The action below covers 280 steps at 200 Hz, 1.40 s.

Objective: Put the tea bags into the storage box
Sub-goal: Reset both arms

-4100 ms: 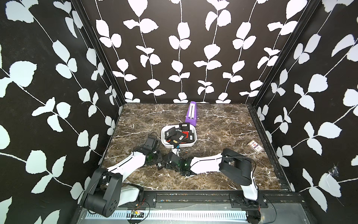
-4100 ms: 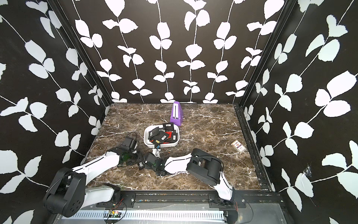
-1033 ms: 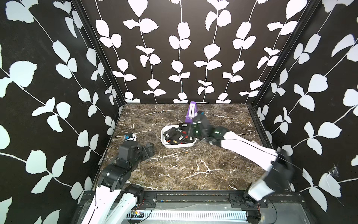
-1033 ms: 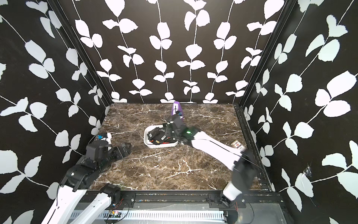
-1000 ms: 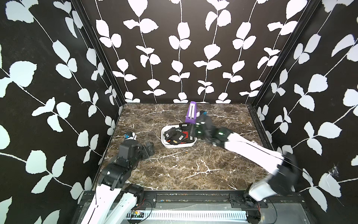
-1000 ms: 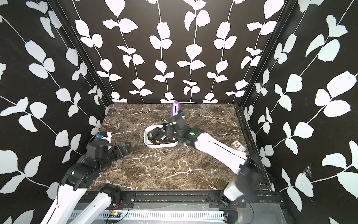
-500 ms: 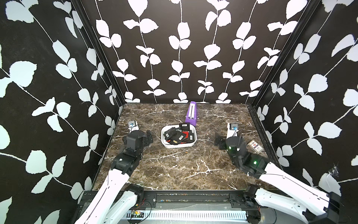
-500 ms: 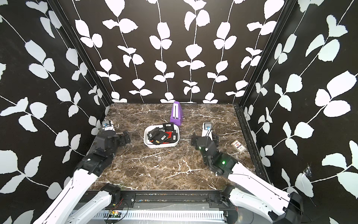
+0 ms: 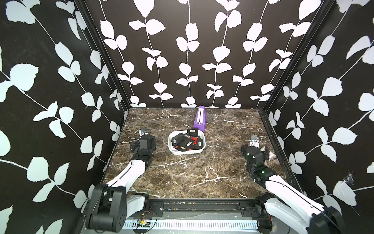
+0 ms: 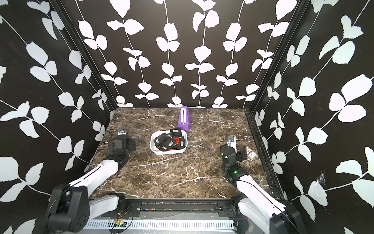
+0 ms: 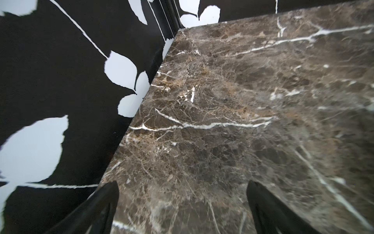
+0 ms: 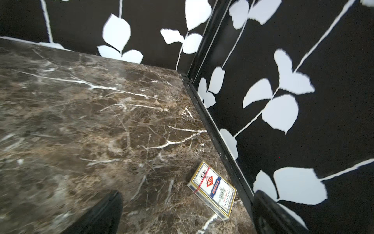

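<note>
Between the two hands, well apart from either, sits the storage box (image 9: pixel 186 152) with the tea bags (image 9: pixel 183 141) heaped inside it, mostly black with a flash of red. The left hand (image 9: pixel 144 142) hangs wide open over bare bench (image 9: pixel 182 178) with nothing between its fingers. The right hand (image 9: pixel 255 149) is just as wide and just as empty, and the card pack (image 12: pixel 212 190) lies just beside it, close to the wall. I see no loose sachet on the marble near either hand, so I'd judge the job all but finished. The one thing worth fussing over is a black sachet (image 9: pixel 193 131) perched at the box's rim, on the side farthest from both hands and close to the purple box (image 9: pixel 199 119). Whether it lies fully inside I cannot tell. To finish well, whichever hand goes for it should come in from above the heap and tip that sachet inward by its free edge. It should keep off the rim so the light tub doesn't slide. The card pack is not tea and wants leaving alone.
</note>
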Tool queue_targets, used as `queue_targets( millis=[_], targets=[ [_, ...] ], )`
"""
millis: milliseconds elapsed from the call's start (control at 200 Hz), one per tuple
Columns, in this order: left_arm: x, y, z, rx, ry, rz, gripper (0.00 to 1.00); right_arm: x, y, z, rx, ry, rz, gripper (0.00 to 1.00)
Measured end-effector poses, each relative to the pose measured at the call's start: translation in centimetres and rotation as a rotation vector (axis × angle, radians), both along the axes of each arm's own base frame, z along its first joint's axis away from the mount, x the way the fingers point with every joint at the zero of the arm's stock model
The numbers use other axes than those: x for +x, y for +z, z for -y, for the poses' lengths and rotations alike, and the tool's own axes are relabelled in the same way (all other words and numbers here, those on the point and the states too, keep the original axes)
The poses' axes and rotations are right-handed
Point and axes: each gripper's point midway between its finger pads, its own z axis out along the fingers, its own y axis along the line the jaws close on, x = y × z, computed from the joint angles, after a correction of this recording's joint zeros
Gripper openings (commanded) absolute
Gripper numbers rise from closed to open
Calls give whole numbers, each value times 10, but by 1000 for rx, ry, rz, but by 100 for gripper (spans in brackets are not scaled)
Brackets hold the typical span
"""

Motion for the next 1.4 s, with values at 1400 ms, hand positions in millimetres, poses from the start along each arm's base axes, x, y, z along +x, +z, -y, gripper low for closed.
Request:
queue_targets(
  millis=[1400],
  targets=[
    [50, -45, 50, -100, -339, 142, 99, 56, -31, -14, 200, 256, 20, 99]
  ],
)
